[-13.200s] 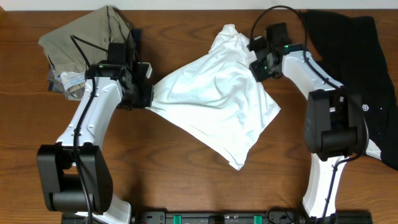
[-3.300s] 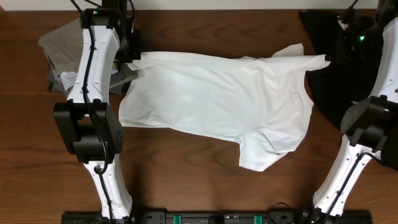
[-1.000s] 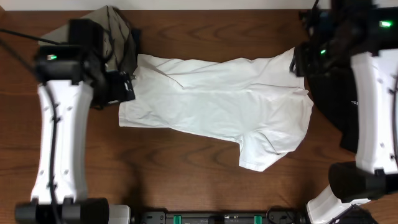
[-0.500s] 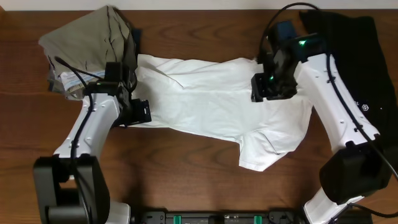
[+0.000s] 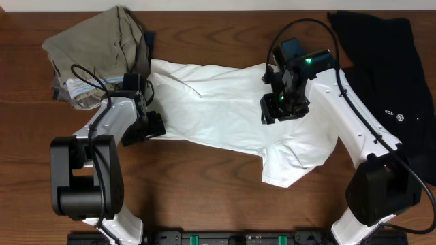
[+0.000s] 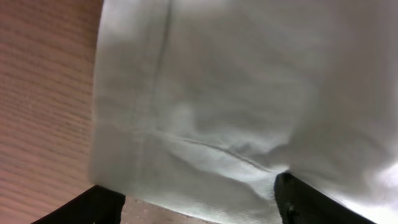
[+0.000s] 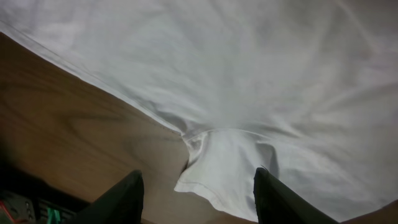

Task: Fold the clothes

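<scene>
- where's the white t-shirt [image 5: 231, 116]?
- spread flat on the tabletop [image 5: 204, 197]. left gripper [image 5: 151, 126] sits at its hem edge, jaws apart.
- and the right gripper [image 5: 276, 112]?
- above the shirt's middle, jaws apart too.

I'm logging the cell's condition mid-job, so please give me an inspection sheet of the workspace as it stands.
Surface: brown wooden table, no spills seen.
Job's things: large white short-sleeved T-shirt spread out mid-table; black logo garment at the right end.
Clutter: crumpled khaki fabric pile at the far left corner.
Grippers: left gripper open at the shirt's left hem; right gripper open above the shirt near a sleeve, holding nothing.
Cables: black cables loop off both arms.
Surroundings: black rail with green fittings along the near edge.
</scene>
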You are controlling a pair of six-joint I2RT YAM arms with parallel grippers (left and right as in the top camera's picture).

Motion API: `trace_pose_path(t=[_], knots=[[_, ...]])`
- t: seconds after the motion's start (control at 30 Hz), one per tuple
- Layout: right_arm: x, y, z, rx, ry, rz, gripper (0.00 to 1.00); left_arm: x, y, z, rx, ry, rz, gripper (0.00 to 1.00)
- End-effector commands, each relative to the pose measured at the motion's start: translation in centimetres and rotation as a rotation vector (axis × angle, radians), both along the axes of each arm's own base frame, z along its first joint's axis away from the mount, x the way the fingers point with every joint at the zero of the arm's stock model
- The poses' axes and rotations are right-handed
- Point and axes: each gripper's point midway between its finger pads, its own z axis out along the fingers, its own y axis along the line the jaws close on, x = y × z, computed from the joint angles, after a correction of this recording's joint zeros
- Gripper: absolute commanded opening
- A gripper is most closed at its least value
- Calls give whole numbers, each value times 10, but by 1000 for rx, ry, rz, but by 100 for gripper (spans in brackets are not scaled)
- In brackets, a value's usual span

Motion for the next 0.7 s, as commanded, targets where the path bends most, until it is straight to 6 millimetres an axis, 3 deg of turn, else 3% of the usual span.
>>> trace_pose_path(t=[0.0,0.17,0.37,0.67], knots=[[-2,3,0,12,1,11,55,-3,5,-4,19,10,20,68],[-3,4,0,12,2,12,54,-7,5,-7,19,27,20,47],[-11,4,0,0,31,22,54,-9,11,-7,58,34,20,7],[-56,-4,-9,-84,216,-62,49,6,12,33,56,-62,36,6]])
